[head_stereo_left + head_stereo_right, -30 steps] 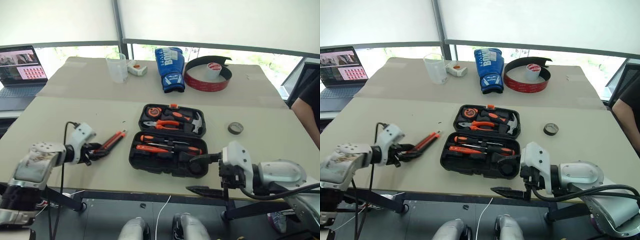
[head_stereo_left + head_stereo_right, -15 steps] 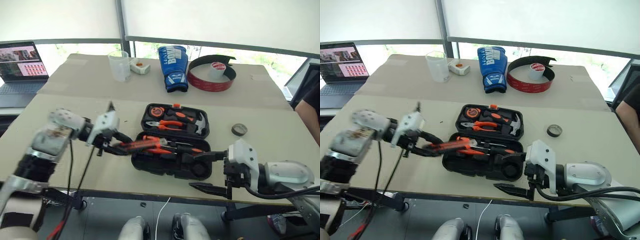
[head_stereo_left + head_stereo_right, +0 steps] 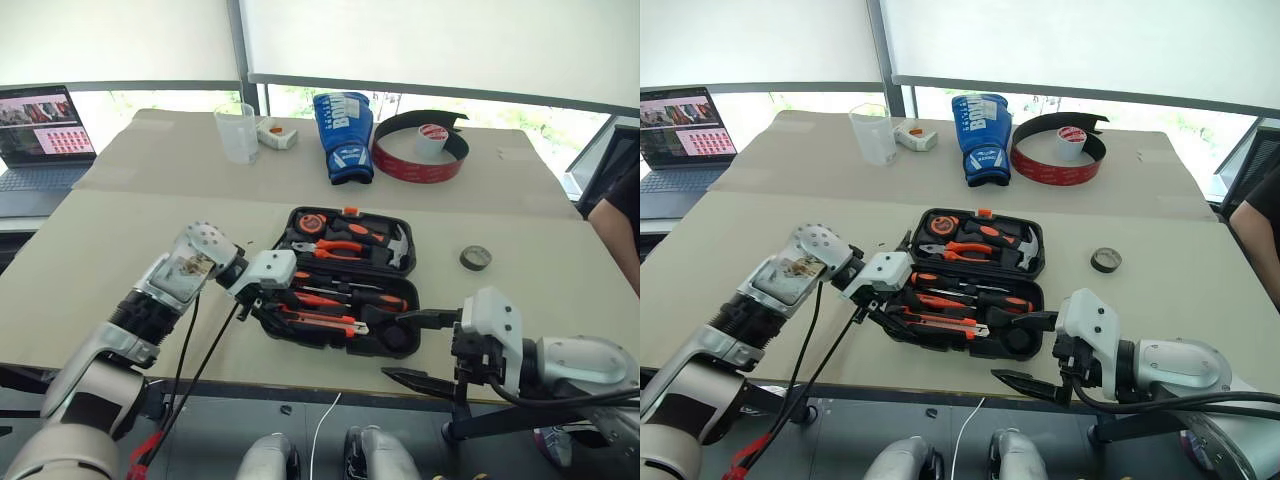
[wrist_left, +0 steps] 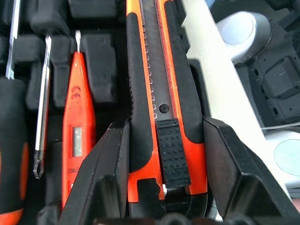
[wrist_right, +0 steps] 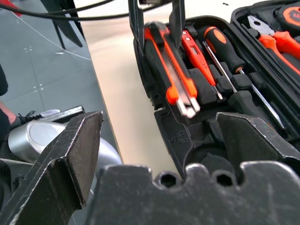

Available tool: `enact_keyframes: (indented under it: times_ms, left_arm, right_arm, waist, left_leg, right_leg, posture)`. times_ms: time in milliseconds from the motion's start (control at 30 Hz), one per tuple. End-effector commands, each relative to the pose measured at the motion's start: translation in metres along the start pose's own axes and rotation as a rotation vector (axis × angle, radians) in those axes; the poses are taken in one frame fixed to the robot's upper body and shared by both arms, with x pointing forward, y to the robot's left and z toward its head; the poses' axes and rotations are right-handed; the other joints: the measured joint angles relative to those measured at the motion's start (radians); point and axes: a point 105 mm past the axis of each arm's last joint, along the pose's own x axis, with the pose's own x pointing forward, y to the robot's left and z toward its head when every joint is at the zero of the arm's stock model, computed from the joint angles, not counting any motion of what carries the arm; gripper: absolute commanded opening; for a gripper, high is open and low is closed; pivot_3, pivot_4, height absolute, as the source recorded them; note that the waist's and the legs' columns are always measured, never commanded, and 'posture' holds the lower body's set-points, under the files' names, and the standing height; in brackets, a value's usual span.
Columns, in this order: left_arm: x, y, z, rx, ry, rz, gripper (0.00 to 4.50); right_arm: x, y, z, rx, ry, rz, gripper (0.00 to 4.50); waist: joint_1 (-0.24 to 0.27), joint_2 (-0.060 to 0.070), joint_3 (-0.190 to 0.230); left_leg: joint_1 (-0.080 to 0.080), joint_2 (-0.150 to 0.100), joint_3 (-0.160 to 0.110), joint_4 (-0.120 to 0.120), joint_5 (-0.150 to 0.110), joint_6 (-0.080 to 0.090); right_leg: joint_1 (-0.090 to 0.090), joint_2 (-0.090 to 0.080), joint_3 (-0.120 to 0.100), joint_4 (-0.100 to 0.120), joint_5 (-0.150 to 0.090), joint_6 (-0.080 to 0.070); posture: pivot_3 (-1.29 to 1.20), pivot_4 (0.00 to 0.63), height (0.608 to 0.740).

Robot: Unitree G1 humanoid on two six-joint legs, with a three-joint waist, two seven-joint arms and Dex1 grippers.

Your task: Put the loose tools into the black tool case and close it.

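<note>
Beige board covers the bench, and window blinds are seen behind it. At the middle of the bench the case is laid open, its lid half toward the far side holding pliers, a hammer and a tape measure. In the near half two screwdrivers and a thin orange screwdriver are seated in their recesses. The knife is pinched between the fingers of the left tool and is held along the near edge of the case's lower half, beside the thin orange screwdriver; whether it is resting in its recess cannot be told. The right tool is held spread wide at the near right corner of the case, with nothing between its fingers. A small tape roll is left on the bench to the right of the case, well apart from it. Along the far side a beaker, a blue glove and a red-and-black tape ring are set. A laptop is open at the far left.
</note>
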Motion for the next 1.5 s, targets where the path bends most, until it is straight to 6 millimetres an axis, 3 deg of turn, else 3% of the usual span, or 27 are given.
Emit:
enact_keyframes:
  times_ms: [33, 67, 233, 367, 533, 633, 733, 933, 1233, 1433, 1500]
  left_arm:
    - [-0.002, 0.007, 0.008, 0.023, 0.000, 0.015, 2.27]
    - [-0.002, 0.007, 0.009, 0.023, -0.005, 0.013, 2.84]
    - [-0.012, 0.004, 0.026, 0.019, -0.089, 0.004, 4.43]
    - [-0.026, 0.011, 0.032, 0.025, -0.116, 0.055, 4.43]
    - [-0.040, 0.011, 0.023, 0.046, -0.093, 0.094, 4.43]
    - [-0.050, 0.005, 0.015, 0.038, -0.064, 0.094, 3.73]
    - [-0.055, 0.001, 0.006, 0.040, -0.018, 0.088, 2.46]
    - [-0.047, -0.007, -0.003, 0.077, 0.036, 0.039, 0.18]
    - [-0.029, 0.002, -0.010, 0.107, 0.075, 0.043, 0.05]
    - [-0.041, 0.004, -0.010, 0.103, 0.079, 0.071, 0.05]
    - [-0.051, 0.008, 0.001, 0.096, 0.035, 0.097, 0.05]
  right_arm:
    - [-0.001, 0.004, 0.007, -0.024, -0.023, -0.006, 4.50]
    - [-0.001, 0.004, 0.006, -0.023, -0.021, -0.007, 4.50]
    - [-0.002, 0.006, 0.004, -0.021, -0.017, -0.009, 4.50]
    - [-0.003, 0.007, 0.002, -0.022, -0.012, -0.009, 4.50]
    - [-0.003, 0.005, 0.001, -0.029, -0.010, -0.012, 4.50]
    - [-0.003, 0.005, 0.001, -0.033, -0.007, -0.012, 4.50]
    - [-0.003, 0.004, 0.000, -0.034, -0.007, -0.012, 4.50]
    - [0.000, 0.003, 0.001, -0.033, -0.012, -0.011, 4.50]
    - [0.000, 0.004, 0.003, -0.027, -0.016, -0.011, 4.50]
    - [-0.001, 0.004, 0.005, -0.018, -0.023, -0.018, 4.50]
    - [-0.002, 0.004, 0.005, -0.015, -0.023, -0.021, 4.50]
  waist:
    - [0.000, 0.000, 0.000]
    - [0.000, 0.000, 0.000]
    - [-0.002, 0.000, 0.000]
    - [-0.002, 0.000, 0.000]
    - [-0.004, 0.000, 0.000]
    - [-0.004, 0.000, 0.000]
    - [-0.005, 0.000, 0.000]
    - [0.003, 0.000, 0.000]
    - [-0.001, 0.000, 0.000]
    - [-0.003, 0.000, 0.000]
    - [-0.003, 0.000, 0.000]
  left_leg:
    - [0.000, 0.000, 0.000, 0.000, 0.000, 0.000]
    - [0.000, 0.000, 0.000, 0.000, 0.000, 0.001]
    - [0.000, 0.000, 0.000, 0.000, -0.001, 0.001]
    - [0.000, 0.000, 0.000, 0.000, -0.001, 0.001]
    - [0.000, 0.000, 0.000, 0.000, -0.001, 0.001]
    - [0.001, 0.000, 0.000, 0.000, -0.001, 0.001]
    - [0.001, 0.000, 0.000, 0.000, -0.001, 0.001]
    - [0.000, -0.001, 0.001, 0.001, -0.001, 0.002]
    - [0.000, -0.001, 0.001, 0.002, -0.001, 0.002]
    - [0.000, 0.000, 0.001, 0.002, -0.001, 0.002]
    - [0.000, 0.000, 0.001, 0.002, -0.001, 0.002]
  right_leg:
    - [0.000, 0.000, 0.000, 0.000, 0.000, 0.000]
    - [0.000, 0.000, 0.000, 0.000, 0.000, 0.000]
    - [0.000, 0.000, 0.001, 0.000, 0.000, 0.000]
    - [0.000, -0.001, 0.002, 0.000, 0.000, 0.000]
    - [0.000, 0.000, 0.002, 0.000, 0.000, 0.000]
    - [0.000, 0.000, 0.003, 0.000, 0.000, 0.000]
    - [0.000, -0.001, 0.004, 0.000, 0.000, 0.000]
    - [0.000, 0.000, 0.003, 0.000, 0.000, 0.001]
    - [0.000, 0.001, 0.004, 0.000, 0.000, 0.001]
    - [0.000, 0.001, 0.004, 0.000, 0.000, 0.001]
    - [0.000, 0.001, 0.004, 0.000, 0.000, 0.001]
  posture:
    - [0.00, 0.150, 0.727]
    - [0.00, 0.150, 0.727]
    - [0.00, 0.150, 0.727]
    - [0.00, 0.150, 0.727]
    - [0.00, 0.150, 0.727]
    - [0.00, 0.150, 0.727]
    - [0.00, 0.150, 0.727]
    - [0.00, 0.150, 0.727]
    - [0.00, 0.150, 0.727]
    - [0.00, 0.150, 0.727]
    - [0.00, 0.150, 0.727]
